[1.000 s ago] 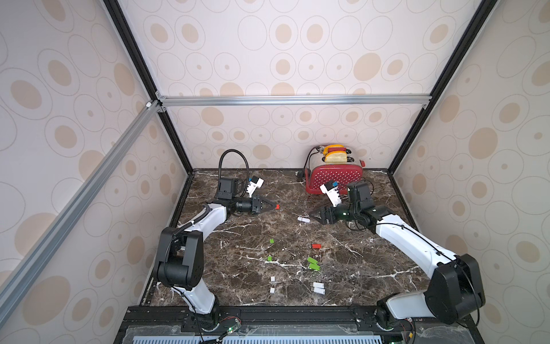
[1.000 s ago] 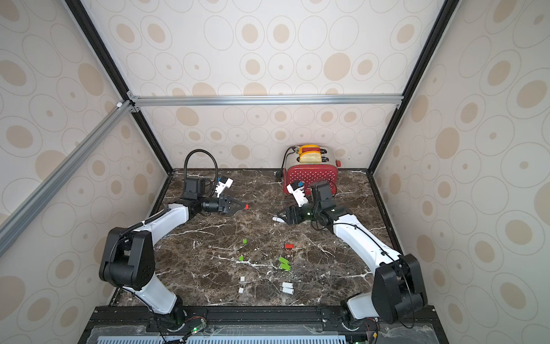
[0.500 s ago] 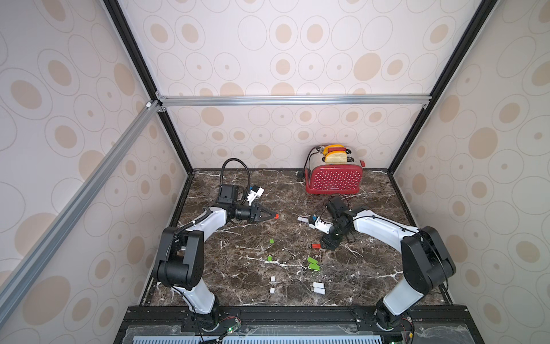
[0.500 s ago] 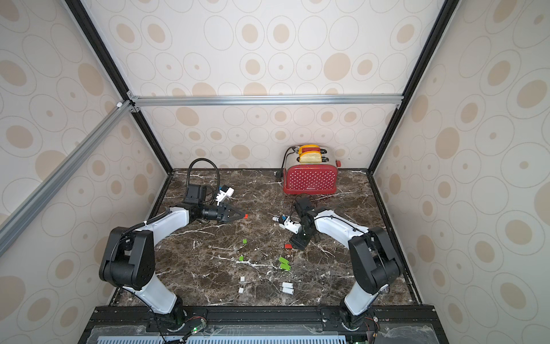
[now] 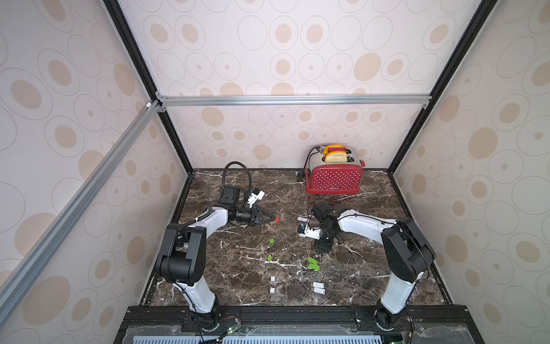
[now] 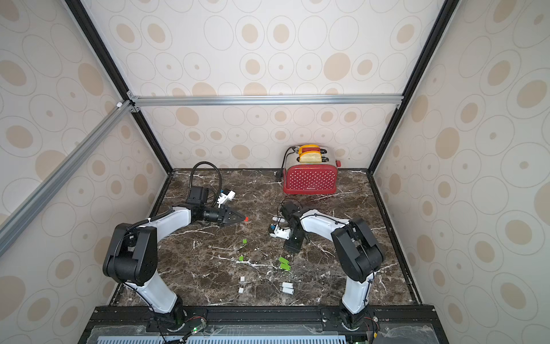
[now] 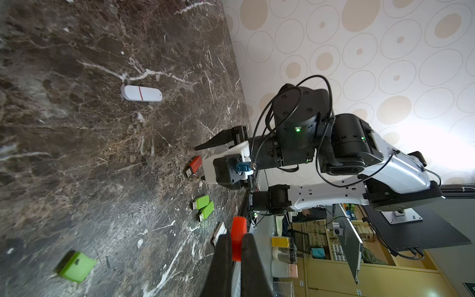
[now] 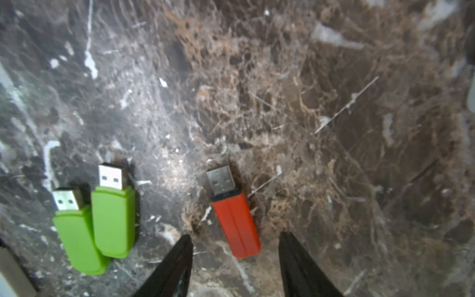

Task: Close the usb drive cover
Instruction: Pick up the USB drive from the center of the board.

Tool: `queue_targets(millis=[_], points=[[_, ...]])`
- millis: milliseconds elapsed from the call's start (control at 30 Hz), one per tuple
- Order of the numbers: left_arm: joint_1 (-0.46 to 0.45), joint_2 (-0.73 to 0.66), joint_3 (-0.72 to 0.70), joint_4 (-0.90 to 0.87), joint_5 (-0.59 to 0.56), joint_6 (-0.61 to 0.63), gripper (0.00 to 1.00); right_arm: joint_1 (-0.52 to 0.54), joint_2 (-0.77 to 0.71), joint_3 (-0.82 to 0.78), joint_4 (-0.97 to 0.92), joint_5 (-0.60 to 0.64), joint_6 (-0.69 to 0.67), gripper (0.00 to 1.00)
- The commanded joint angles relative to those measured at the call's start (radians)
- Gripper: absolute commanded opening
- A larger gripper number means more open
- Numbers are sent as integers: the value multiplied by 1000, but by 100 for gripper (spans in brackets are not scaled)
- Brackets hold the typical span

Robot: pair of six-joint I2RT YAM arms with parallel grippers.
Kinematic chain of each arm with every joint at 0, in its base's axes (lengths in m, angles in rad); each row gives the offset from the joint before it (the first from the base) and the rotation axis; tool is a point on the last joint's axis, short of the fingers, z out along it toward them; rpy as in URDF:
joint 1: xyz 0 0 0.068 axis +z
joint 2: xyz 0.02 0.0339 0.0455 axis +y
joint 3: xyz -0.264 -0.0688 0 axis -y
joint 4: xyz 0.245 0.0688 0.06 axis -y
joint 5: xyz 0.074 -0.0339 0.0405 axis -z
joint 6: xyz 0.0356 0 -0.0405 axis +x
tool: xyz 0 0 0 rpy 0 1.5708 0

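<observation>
usb drive (image 8: pixel 235 221): flat, plug away from right gripper (image 8: pixel 235 236), axis between its parted jaws | left gripper (image 7: pixel 237 235): clamps red cap (image 7: pixel 238 226)

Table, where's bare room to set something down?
Bare: back strip of table between cable and toaster; front-left corner beside white caps. Crowded: middle, around green drives and right gripper.

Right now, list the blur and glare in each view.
Right wrist view: soft all over, blurrier at the edges, yet the red plastic USB drive with its bare metal plug reads well enough. Left wrist view: glare washes out a patch of the patterned wall; the nearby square green cap is fairly sharp. Both top views: even light, sharp, though details are tiny.
</observation>
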Motion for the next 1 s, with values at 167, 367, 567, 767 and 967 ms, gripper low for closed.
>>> queue_targets(millis=[167, 367, 567, 767, 967], points=[[3, 8, 31, -43, 18, 47, 3, 11, 41, 26, -23, 5, -4, 43], [3, 11, 36, -55, 20, 53, 2, 31, 45, -4, -5, 37, -22, 36], [2, 14, 43, -72, 21, 66, 2, 49, 67, -3, -14, 53, -15, 26], [3, 20, 47, -78, 21, 69, 2, 49, 66, -3, -15, 72, -5, 17], [-3, 37, 55, -80, 21, 64, 2, 48, 30, 5, -30, 66, 8, 13]])
